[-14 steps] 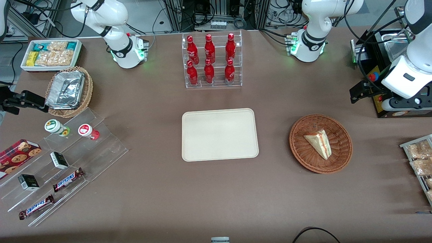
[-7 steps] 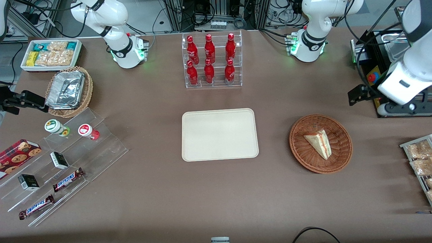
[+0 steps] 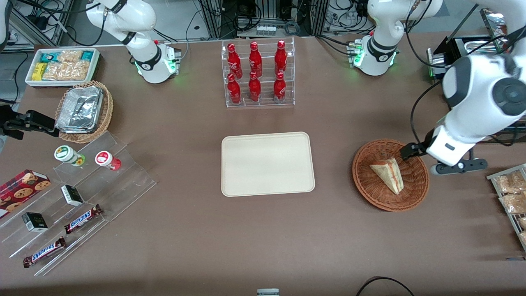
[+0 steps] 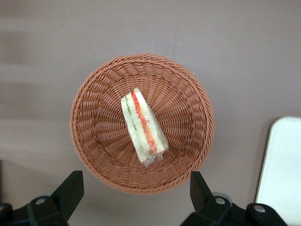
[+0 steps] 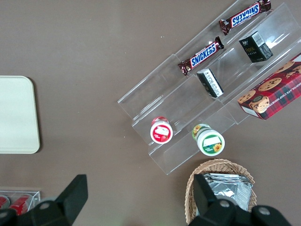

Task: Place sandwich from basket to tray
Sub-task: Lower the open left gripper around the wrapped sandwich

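The counter carries six red bottles [image 3: 254, 74] in one clear rack, one tray [image 3: 267, 164], and one reddish basket [image 3: 370, 193] holding one sandwich [image 3: 388, 176]. Toward the parked arm's end lie two Snickers bars [image 3: 83, 218], two small dark boxes [image 3: 72, 195], two round-lidded jars [image 3: 67, 154], one cookie box [image 3: 22, 187], one tan basket [image 3: 107, 111] and one white bin [image 3: 95, 61]. One end effector [image 4: 135, 178] hovers above the reddish basket, its two fingers spread wide.
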{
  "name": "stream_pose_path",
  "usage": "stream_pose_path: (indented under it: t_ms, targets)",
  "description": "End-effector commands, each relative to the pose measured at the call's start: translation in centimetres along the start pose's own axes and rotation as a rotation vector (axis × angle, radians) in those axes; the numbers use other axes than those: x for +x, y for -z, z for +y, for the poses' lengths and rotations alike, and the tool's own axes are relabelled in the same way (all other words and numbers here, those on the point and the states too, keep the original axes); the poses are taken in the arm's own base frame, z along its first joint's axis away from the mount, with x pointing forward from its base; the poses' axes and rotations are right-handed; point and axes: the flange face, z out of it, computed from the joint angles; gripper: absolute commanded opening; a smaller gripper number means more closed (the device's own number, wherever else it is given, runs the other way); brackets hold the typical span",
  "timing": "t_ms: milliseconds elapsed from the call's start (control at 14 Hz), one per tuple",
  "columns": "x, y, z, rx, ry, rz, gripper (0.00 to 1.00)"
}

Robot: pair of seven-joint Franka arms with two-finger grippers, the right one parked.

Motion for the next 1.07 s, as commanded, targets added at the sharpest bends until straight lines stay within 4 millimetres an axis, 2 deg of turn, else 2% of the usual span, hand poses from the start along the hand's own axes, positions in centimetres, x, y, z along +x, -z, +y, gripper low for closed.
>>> stream_pose_path:
  t_ms: [0,214,429,643,1000]
  targets:
    - [-1.2,-3.5,-0.3,0.001,0.097,0.022,1.0]
    - [-2.5,-8.3,-0.5,-0.013,0.155,0.04,1.0]
    - [-2.4,-11.6,-0.3,-0.017,0.212,0.028,1.0]
    - [-2.3,-13.5,-0.2,-0.017,0.222,0.017,1.0]
    - [-2.4,-15.5,-0.2,-0.015,0.223,0.002,1.0]
